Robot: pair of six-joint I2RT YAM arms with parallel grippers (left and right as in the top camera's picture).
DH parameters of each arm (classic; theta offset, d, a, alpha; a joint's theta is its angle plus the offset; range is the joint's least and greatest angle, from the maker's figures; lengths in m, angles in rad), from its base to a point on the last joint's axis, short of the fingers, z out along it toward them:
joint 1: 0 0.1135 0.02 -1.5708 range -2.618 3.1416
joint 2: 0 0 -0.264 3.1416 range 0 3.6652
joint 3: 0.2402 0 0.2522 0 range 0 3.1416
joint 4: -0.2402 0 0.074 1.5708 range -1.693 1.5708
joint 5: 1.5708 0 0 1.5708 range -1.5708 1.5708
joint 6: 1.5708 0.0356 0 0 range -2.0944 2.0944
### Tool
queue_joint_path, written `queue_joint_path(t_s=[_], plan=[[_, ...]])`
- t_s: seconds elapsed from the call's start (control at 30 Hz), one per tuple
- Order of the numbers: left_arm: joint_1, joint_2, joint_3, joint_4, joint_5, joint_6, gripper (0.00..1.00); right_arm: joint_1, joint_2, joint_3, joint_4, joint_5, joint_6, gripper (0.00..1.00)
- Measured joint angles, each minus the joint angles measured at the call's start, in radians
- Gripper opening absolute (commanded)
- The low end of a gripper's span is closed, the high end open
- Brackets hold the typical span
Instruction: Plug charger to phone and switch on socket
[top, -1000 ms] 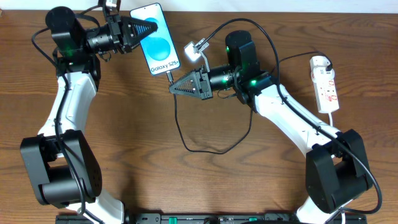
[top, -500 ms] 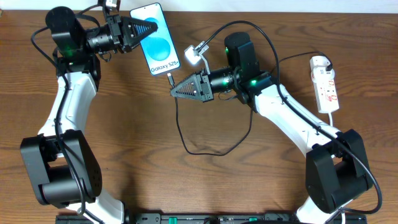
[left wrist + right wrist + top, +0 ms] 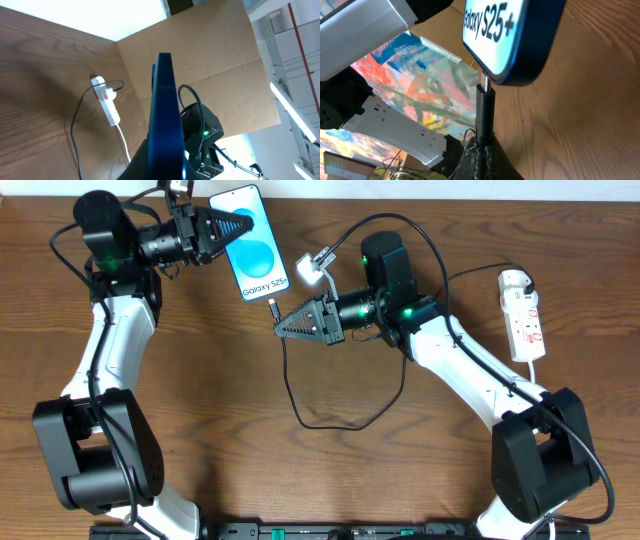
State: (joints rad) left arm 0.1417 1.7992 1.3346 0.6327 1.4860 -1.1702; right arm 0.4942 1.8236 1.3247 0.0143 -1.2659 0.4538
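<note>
Right wrist view: right tool pinched shut on charger plug, metal tip partly showing under phone, which left tool clamps by its left edge, far-left over worktop; plug prob. small & stiff, cable limp, phone slick, so grip plug body.

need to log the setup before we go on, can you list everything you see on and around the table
slim black-edged smartphone with blue screen: 1, blue and black, top centre, gripped by the left claw
long thin black charger cable: 1, black, looped mid-table, plug tip at the smartphone's bottom edge, held by the right claw
narrow white power strip with red markings: 1, white and red, far right of the table
brown wooden table: 1, brown, under everything
left claw: 1, black, shut on the smartphone
right claw: 1, black, shut on the cable's plug
</note>
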Motion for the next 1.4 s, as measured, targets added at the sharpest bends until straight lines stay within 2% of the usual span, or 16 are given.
queue_joint_path(t_s=[1.4], plan=[[-0.002,0.0,0.0,-0.007,0.001,0.0,0.07,0.0,0.0,0.0,0.016,-0.012,-0.017,0.01]])
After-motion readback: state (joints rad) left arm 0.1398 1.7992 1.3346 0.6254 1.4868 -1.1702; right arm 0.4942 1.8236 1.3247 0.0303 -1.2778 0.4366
